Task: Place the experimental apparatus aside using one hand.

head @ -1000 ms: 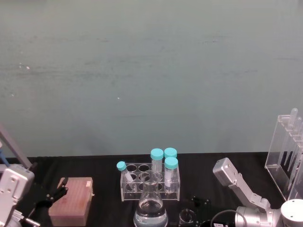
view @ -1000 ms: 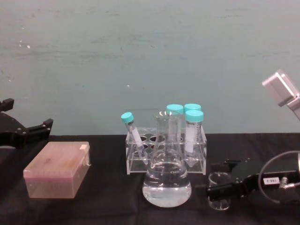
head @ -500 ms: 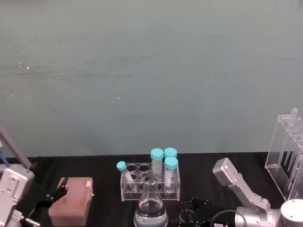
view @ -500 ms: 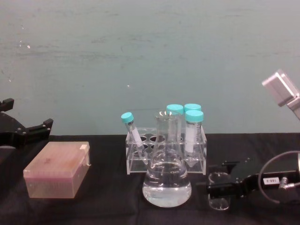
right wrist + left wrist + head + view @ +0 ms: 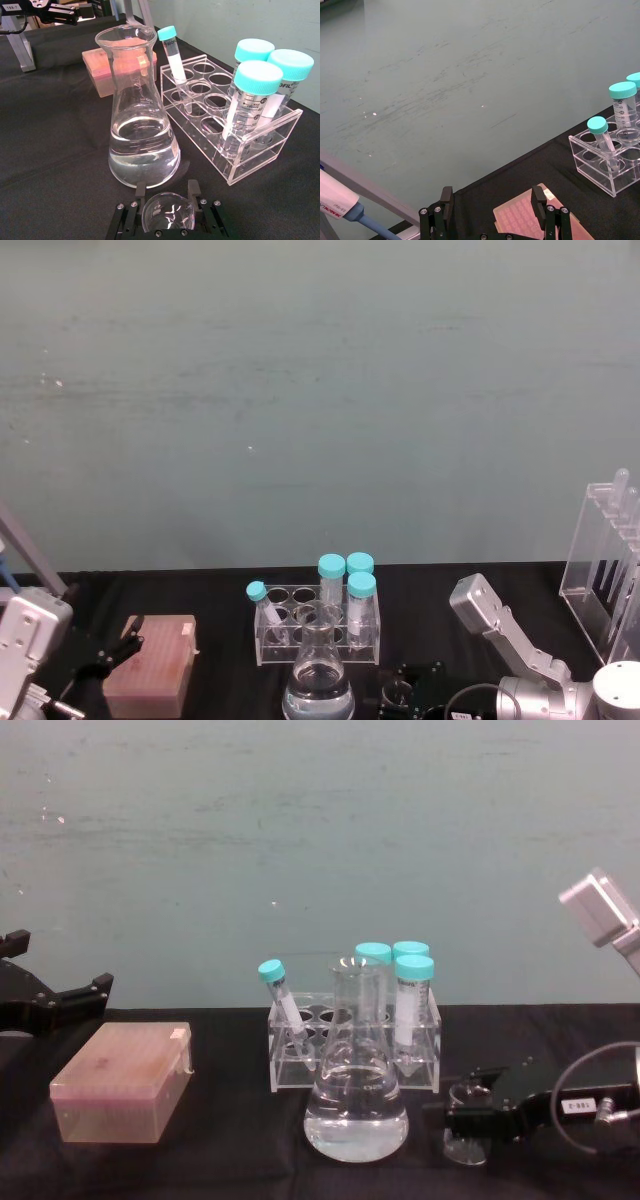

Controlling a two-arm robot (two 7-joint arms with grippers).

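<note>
Teal wall (image 5: 300, 840) backs black tablecloth (image 5: 220, 1165), flask (image 5: 356, 1115) and beaker (image 5: 167, 214).

Head looks down, chest level; both share flask (image 5: 318, 685).

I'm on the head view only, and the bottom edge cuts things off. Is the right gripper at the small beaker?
Observer: Yes. In the right wrist view, the small beaker sits inside the right gripper.
Operator: How close is the flask to that?
Observer: In the chest view, the conical flask stands just to the beaker's left, with a narrow gap between them.
Operator: Is there anything in the beaker?
Observer: It looks empty in the right wrist view, just clear glass.
Operator: And the other arm?
Observer: In the left wrist view, the left gripper is open near the pink box, away from the glassware.
</note>
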